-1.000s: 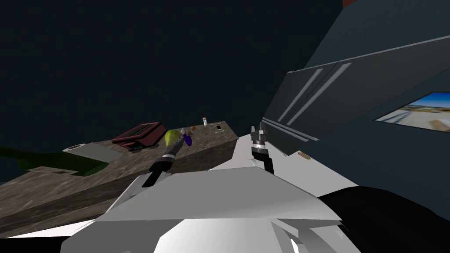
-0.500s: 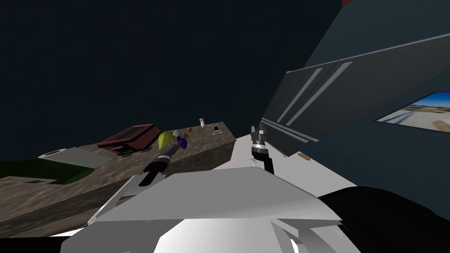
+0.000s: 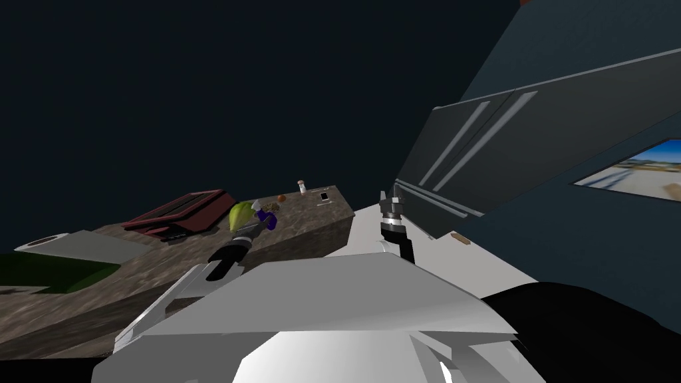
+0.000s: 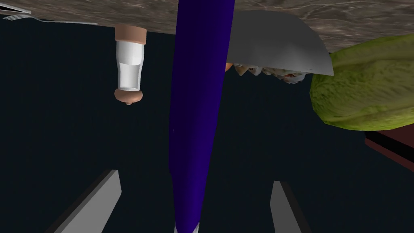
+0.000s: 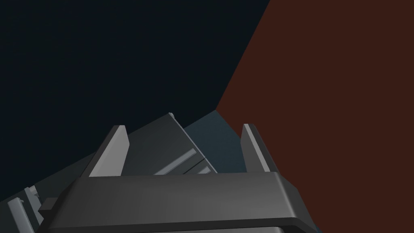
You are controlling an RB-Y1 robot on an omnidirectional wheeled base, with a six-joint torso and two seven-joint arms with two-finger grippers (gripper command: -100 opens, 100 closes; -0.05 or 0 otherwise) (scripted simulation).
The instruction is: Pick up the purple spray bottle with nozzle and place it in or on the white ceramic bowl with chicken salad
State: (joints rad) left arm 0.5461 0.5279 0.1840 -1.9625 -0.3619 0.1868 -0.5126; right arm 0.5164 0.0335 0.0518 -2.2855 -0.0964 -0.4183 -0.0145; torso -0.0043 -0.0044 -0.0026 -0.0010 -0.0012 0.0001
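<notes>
Bottle (image 4: 198,121), smooth, purple and slender, runs between your left gripper's (image 4: 192,204) spread fingers, and neither touches it. Just beside it on the mottled brown counter (image 4: 364,20) sits the rounded pale bowl (image 4: 279,40) heaped with salad (image 4: 271,73), near a wrinkled green lump (image 4: 364,89). Your right gripper's (image 5: 184,149) fingers stand parted.

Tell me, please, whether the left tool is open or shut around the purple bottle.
Open: the left tool has its fingers wide apart, with a dark gap between each one and the purple bottle.
</notes>
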